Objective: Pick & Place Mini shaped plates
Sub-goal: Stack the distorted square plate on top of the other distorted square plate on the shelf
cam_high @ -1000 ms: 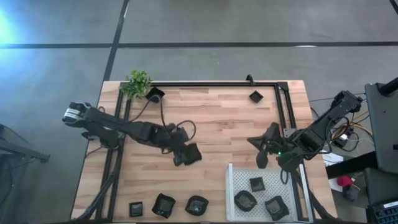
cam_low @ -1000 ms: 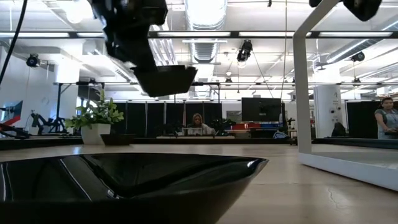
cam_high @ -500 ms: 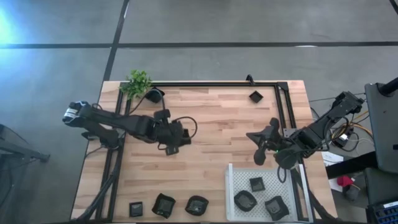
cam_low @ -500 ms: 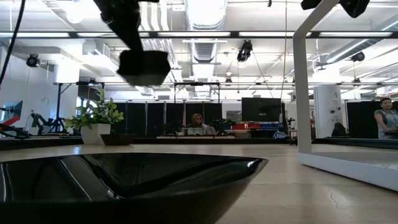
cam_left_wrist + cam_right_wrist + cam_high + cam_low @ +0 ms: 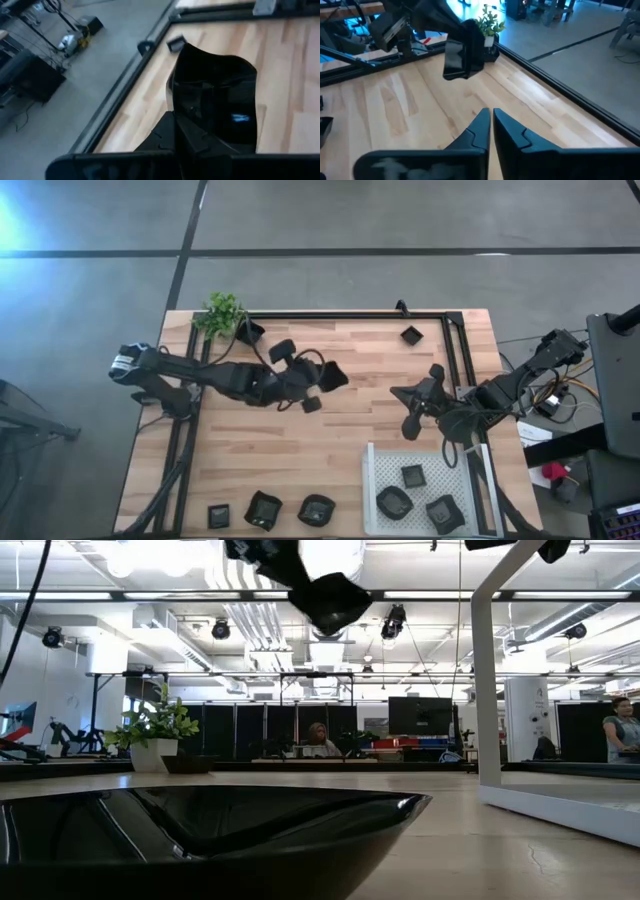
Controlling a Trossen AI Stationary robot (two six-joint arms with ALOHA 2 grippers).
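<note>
My left gripper [image 5: 316, 380] hangs over the middle of the table, shut on one black mini plate [image 5: 333, 374], which also shows in the left wrist view [image 5: 215, 95] and high up in the low view [image 5: 335, 600]. My right gripper [image 5: 406, 412] hovers right of centre, beyond the tray, its fingers together [image 5: 491, 119] and holding nothing. Three more plates [image 5: 263, 509] lie along the near edge. Another three [image 5: 394, 502] sit in the white tray [image 5: 369, 480]. One plate [image 5: 411, 334] lies at the far right and one [image 5: 248, 332] beside the plant. My left gripper pinches the plate by one edge of its rim [image 5: 186, 125] between its two fingers. The fingers come from the table's left, slanting a little downward. The plate is lifted clear of the table and stands tilted, its hollow side facing the wrist camera.
A small green plant [image 5: 222, 312] stands at the far left corner. A black frame rail [image 5: 350, 315] runs along the far edge and down both sides. Bare wood lies between the two grippers. One plate [image 5: 200, 840] fills the low view's foreground.
My left gripper has risen and swung toward the far right with the plate, rolling its wrist. The plate, hanging about level a second ago, now stands tilted and higher. My right gripper has shifted slightly toward the table's left.
</note>
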